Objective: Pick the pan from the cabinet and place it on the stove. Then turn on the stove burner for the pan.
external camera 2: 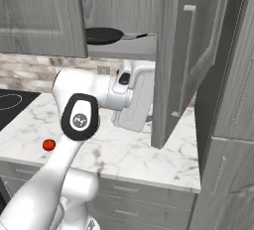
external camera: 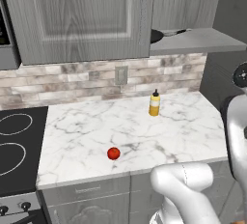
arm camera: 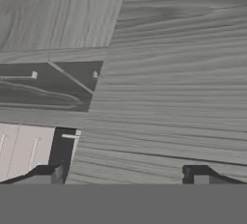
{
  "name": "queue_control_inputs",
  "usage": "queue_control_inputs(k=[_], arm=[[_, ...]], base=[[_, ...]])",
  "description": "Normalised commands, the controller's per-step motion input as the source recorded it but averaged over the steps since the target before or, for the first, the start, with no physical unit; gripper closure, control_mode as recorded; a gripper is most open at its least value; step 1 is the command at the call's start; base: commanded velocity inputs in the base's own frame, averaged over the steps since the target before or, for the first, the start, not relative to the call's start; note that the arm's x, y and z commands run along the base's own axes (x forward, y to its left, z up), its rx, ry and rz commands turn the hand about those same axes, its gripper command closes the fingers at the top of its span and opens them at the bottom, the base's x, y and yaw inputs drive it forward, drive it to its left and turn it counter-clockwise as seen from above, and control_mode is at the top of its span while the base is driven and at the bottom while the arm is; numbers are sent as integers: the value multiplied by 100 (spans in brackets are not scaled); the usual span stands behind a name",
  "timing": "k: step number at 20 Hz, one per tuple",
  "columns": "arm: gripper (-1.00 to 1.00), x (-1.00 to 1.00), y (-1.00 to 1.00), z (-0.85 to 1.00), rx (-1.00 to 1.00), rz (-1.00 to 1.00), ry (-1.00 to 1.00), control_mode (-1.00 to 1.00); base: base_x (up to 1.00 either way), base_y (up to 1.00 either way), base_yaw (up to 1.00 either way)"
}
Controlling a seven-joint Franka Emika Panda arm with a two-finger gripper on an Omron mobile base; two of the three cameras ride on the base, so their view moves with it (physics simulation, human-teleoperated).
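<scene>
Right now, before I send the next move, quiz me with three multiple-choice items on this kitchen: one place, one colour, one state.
1. Where is the pan?
A. on the stove
B. on the cabinet shelf
C. on the counter
2. What colour is the small round thing on the counter?
A. red
B. blue
C. green
3. How is the gripper?
A. shut on the pan
B. shut, empty
C. open, empty

Answers: 1 B, it lies on the grey shelf behind the open cabinet door; 2 A, it renders bright red; 3 C, the fingertips stand wide apart with nothing between.
</scene>
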Motion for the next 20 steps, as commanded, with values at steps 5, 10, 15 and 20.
queue_control_inputs(k=[5,10,15,20], arm=[[-100,1,-71,-5,5,0,2,-100],[-100,1,-54,-10,11,0,5,-100],[-100,-4,-26,-3,5,0,0,-100],[-100,-36,36,0,0,0,-12,-100]], base=[[0,0,0],[0,0,0],[0,0,0],[0,0,0]])
